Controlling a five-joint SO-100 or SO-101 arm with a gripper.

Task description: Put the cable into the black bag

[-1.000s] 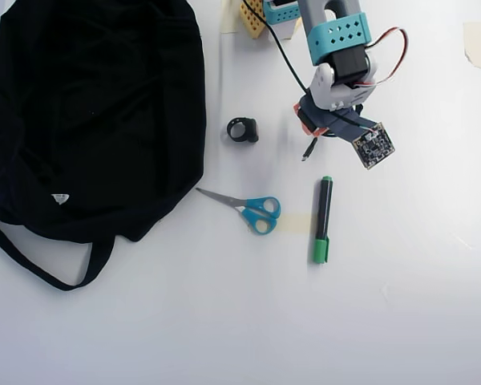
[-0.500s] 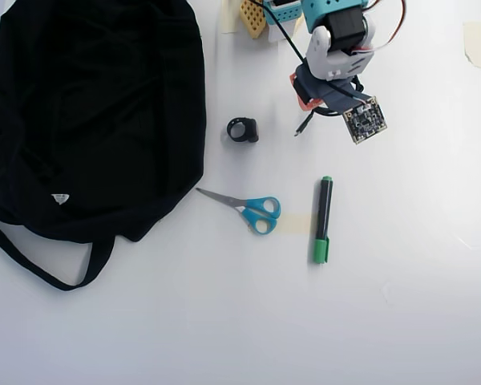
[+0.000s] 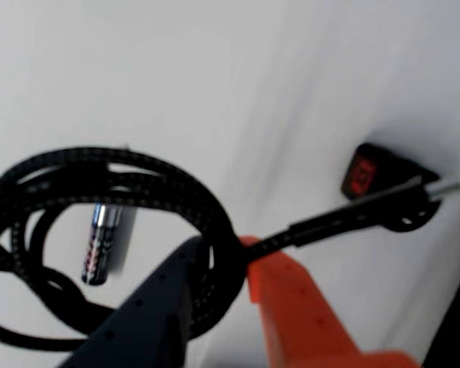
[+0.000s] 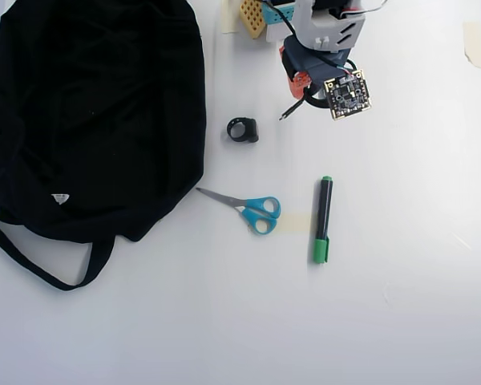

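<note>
My gripper (image 3: 224, 249) is shut on the cable (image 3: 100, 172), pinching the black braided coil between the black finger (image 3: 157, 307) and the orange finger (image 3: 291, 307). The coil hangs to the left, and the loose end with its plug (image 3: 437, 188) sticks out to the right. The picture is blurred. In the overhead view the gripper (image 4: 303, 87) is at the top centre, with the cable's loose end (image 4: 293, 108) poking out below it; the coil is mostly hidden under the arm. The black bag (image 4: 88, 112) lies at the left, its strap (image 4: 32, 261) trailing toward the front.
A small black ring-shaped clip (image 4: 242, 129) lies between bag and gripper; it also shows in the wrist view (image 3: 364, 172). Blue-handled scissors (image 4: 252, 210) and a green marker (image 4: 323, 218) lie mid-table. A silver battery-like cylinder (image 3: 103, 241) shows through the coil.
</note>
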